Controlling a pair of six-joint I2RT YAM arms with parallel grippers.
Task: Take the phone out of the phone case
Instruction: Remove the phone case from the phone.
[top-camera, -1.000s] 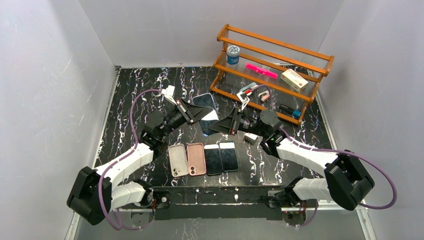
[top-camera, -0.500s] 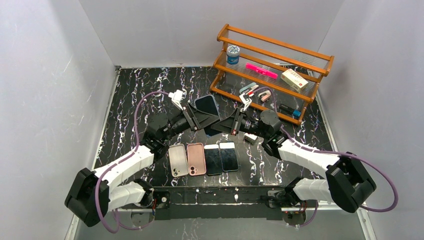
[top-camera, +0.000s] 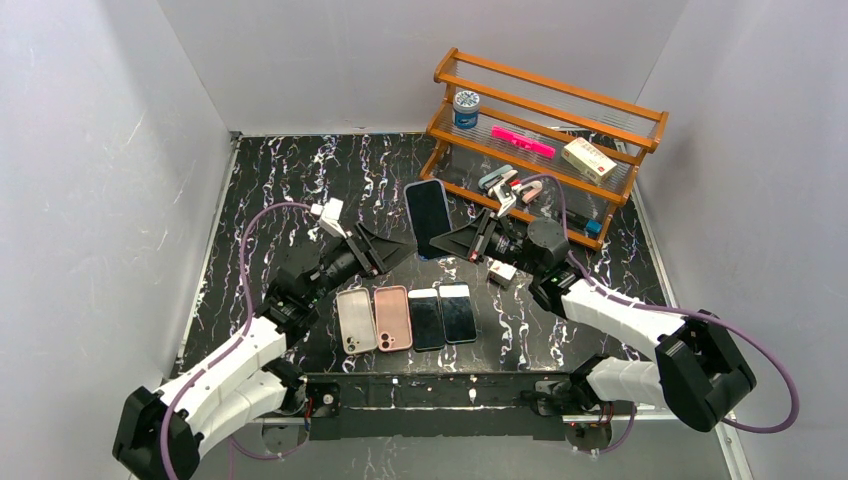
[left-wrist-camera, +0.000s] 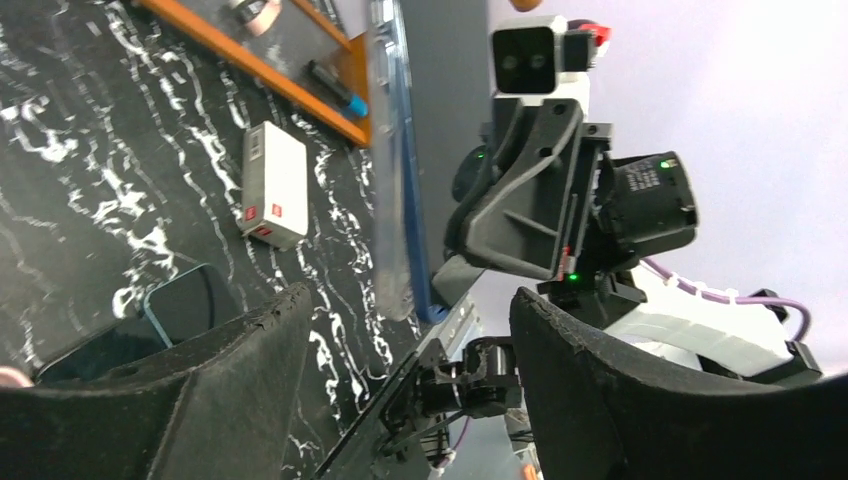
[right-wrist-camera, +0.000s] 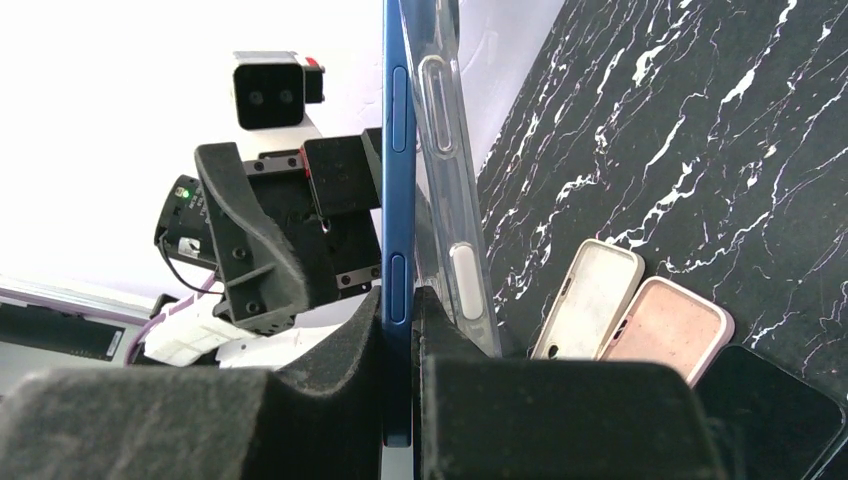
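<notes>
My right gripper (top-camera: 458, 241) is shut on the lower end of a blue phone (top-camera: 428, 215) and holds it flat, screen up, above the table's middle. In the right wrist view the phone's blue edge (right-wrist-camera: 397, 200) sits between the pads (right-wrist-camera: 340, 350). The clear phone case (right-wrist-camera: 448, 180) stands peeled away from the phone along that side, outside the right pad. My left gripper (top-camera: 393, 248) stands open just left of the phone and touches nothing. In the left wrist view the clear phone case (left-wrist-camera: 388, 170) rises beyond the wide-apart fingers (left-wrist-camera: 200, 390).
A whitish case (top-camera: 356, 320), a pink case (top-camera: 392, 317) and two dark phones (top-camera: 426, 318) (top-camera: 458, 312) lie in a row near the front edge. A small white box (top-camera: 502, 274) lies under the right arm. A wooden rack (top-camera: 548, 150) with small items stands back right.
The left gripper opened, let go of the phone and case, and drew back left. The right gripper closed tighter and moved the phone a little toward the rack.
</notes>
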